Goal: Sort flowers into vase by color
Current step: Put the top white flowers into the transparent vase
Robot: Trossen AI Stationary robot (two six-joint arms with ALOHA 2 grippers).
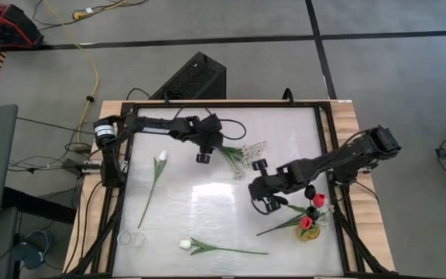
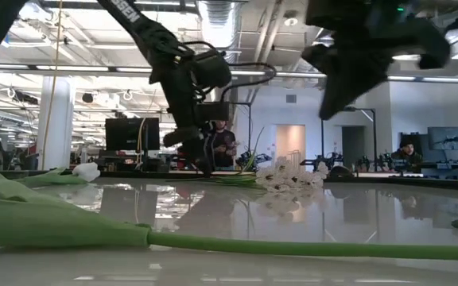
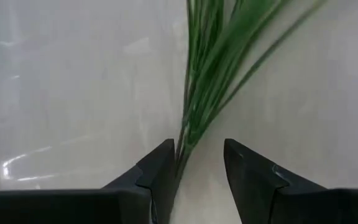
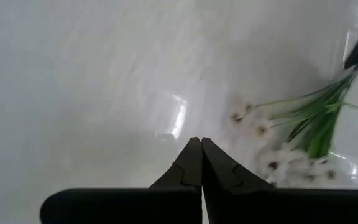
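Note:
A sprig of tiny white blossoms (image 1: pixel 237 157) lies on the table's far middle, its blossoms (image 2: pixel 289 179) toward the right. My left gripper (image 1: pixel 203 153) is low over the sprig's stem end (image 3: pixel 188 140). It is open, with one finger on each side of the stems. My right gripper (image 1: pixel 265 200) is shut and hangs well above the table (image 2: pixel 356 71), right of centre and touching nothing. Two white tulips (image 1: pixel 156 172) (image 1: pixel 207 247) lie flat on the left and near parts of the table. Red tulips (image 1: pixel 310 217) stand in a vase (image 1: pixel 308 234) near the right edge. My left gripper comes at the sprig's bare stem end (image 3: pixel 182 158) from above, fingers across the stems. The stems run close along one finger (image 3: pixel 160 165); whether it touches them, I cannot tell. The sprig lies flat on the table.
A small clear glass (image 1: pixel 130 238) stands near the table's near-left corner. A green stem (image 1: pixel 277 227) lies beside the vase. The white tabletop is bare in its middle (image 1: pixel 200 201). A dark frame (image 1: pixel 325 147) runs around the table's edge. People show in the room beyond.

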